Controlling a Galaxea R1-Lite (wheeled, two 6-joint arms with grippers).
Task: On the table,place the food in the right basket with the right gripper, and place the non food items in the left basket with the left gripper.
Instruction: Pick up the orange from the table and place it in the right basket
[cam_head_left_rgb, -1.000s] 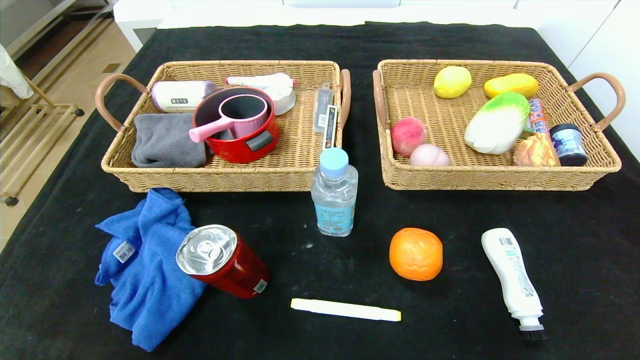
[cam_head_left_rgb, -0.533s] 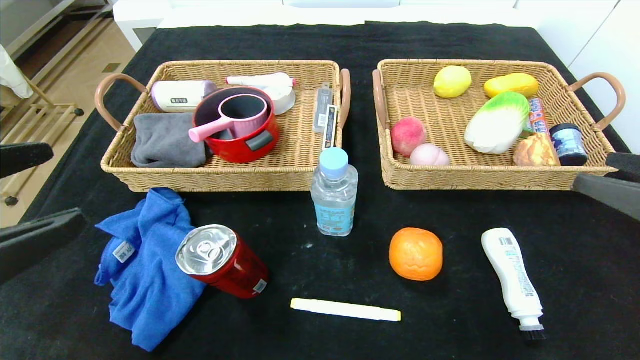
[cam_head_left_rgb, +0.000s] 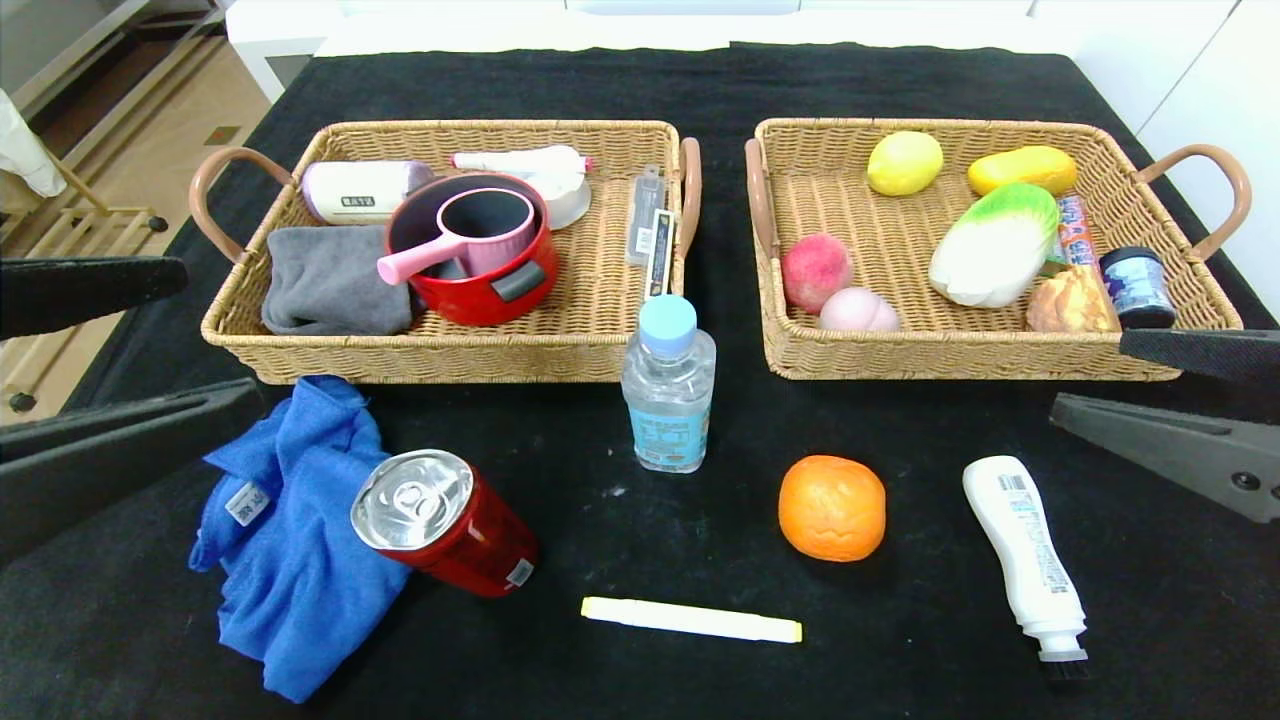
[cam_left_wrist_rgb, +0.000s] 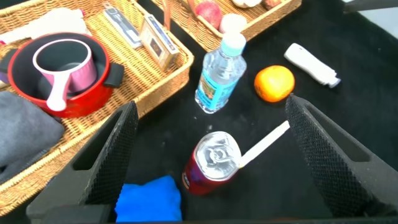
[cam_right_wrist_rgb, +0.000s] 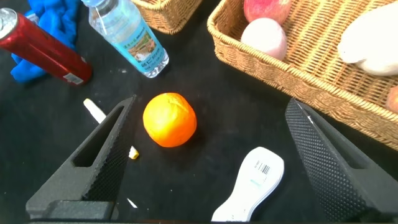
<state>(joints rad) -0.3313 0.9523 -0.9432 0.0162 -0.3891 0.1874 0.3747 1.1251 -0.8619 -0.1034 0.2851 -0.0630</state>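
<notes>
A: What've I got on the L side?

B: I see my left hand (cam_head_left_rgb: 110, 360) at the worktop's (cam_head_left_rgb: 700, 80) left edge, fingers spread wide, gripping nothing. In its wrist view the red can (cam_left_wrist_rgb: 211, 165) sits between the fingers, lower down. Can lies tilted, partly on the blue cloth (cam_head_left_rgb: 290, 530).

A: And R?

B: Right hand (cam_head_left_rgb: 1170, 395) is at the right edge, just in front of the right basket's (cam_head_left_rgb: 960, 350) near corner, also spread wide and empty. Its wrist cam has the orange (cam_right_wrist_rgb: 169, 119) between the fingers, well below.

A: Loose stuff on the worktop?

B: Water bottle (cam_head_left_rgb: 668, 385) upright between the two baskets, near their front rims. Orange sits front-right of it. White brush bottle (cam_head_left_rgb: 1027, 560) lies right of the orange, brush end toward me. Yellow marker (cam_head_left_rgb: 690, 619) lies flat nearest me, centre.

A: Baskets?

B: Left basket (cam_head_left_rgb: 440, 355) holds a red pot (cam_head_left_rgb: 475, 255) w/ a pink ladle cup (cam_head_left_rgb: 470, 235) in it, a grey cloth (cam_head_left_rgb: 335, 280) beside. Right basket holds peaches (cam_head_left_rgb: 835, 285), cabbage (cam_head_left_rgb: 995, 245) etc.
</notes>
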